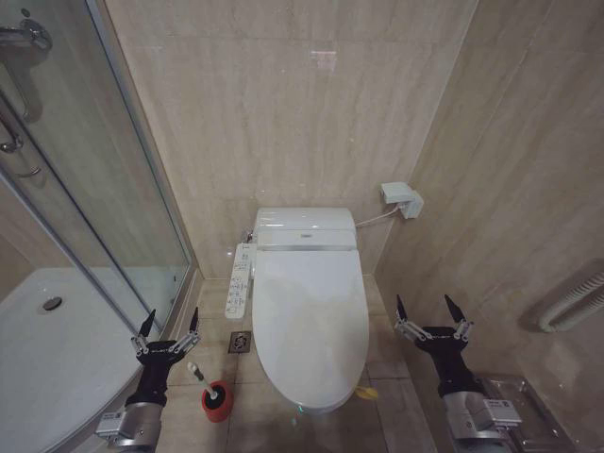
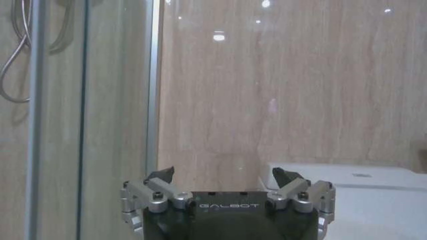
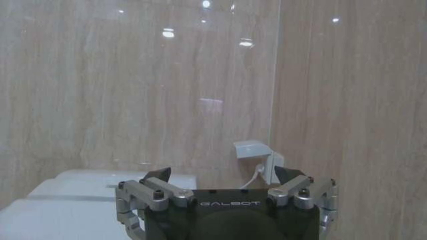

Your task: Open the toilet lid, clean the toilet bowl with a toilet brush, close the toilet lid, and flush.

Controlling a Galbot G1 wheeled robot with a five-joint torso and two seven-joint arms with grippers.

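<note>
I see the toilet lid (image 1: 310, 311) shut flat over the toilet bowl (image 1: 316, 404). Left of the bowl, my left end effector (image 1: 171, 321) gapes wide above the toilet brush (image 1: 209, 387); right of it, my right end effector (image 1: 429, 309) gapes wide, empty

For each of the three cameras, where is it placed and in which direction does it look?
Head view: high on the robot, looking down at the closed toilet lid, the toilet brush, left pincer and right pincer, both open.
Left wrist view: behind the left pincer, facing the wall and shower glass.
Right wrist view: behind the right pincer, facing the wall socket.
Shared: both wrist views catch the toilet tank.
</note>
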